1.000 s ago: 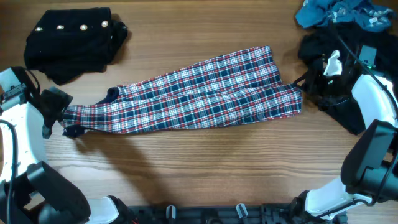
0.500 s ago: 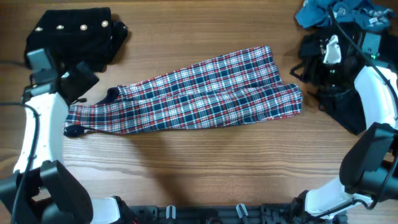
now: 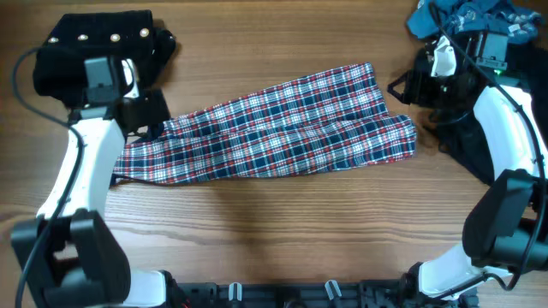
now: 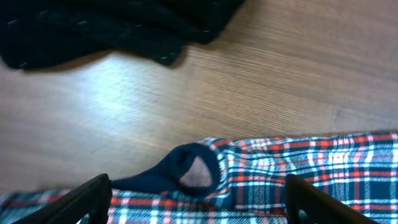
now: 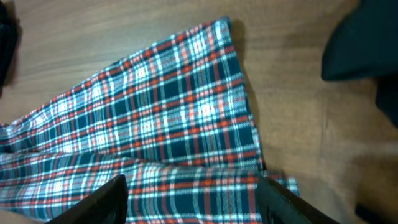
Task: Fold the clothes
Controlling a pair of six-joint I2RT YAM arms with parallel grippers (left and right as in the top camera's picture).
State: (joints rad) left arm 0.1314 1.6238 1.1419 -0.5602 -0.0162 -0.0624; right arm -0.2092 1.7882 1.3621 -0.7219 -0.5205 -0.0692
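1. Jaws on your left gripper (image 4: 198, 190) stand wide apart, clamped on nothing. The plaid garment (image 3: 274, 128) lies right beneath them, at its narrow end.
2. Between those fingers (image 4: 90, 199) and just ahead of them sits a navy fold (image 4: 180, 174) of the plaid piece. It may be a collar or a cuff; the view is too close to tell.
3. Farther ahead of the left gripper, across a stretch of bare table (image 4: 186, 93), lies the black studded garment (image 3: 94, 43), apart from the plaid.
4. Your right gripper (image 5: 193, 186) is likewise spread and grips nothing. It hangs over the plaid's wide end, whose corner lies ahead of it.
5. Off to that gripper's right lies a black garment (image 5: 367, 43). The blue garment (image 3: 471, 17) is bunched near its wrist, seen only from overhead.
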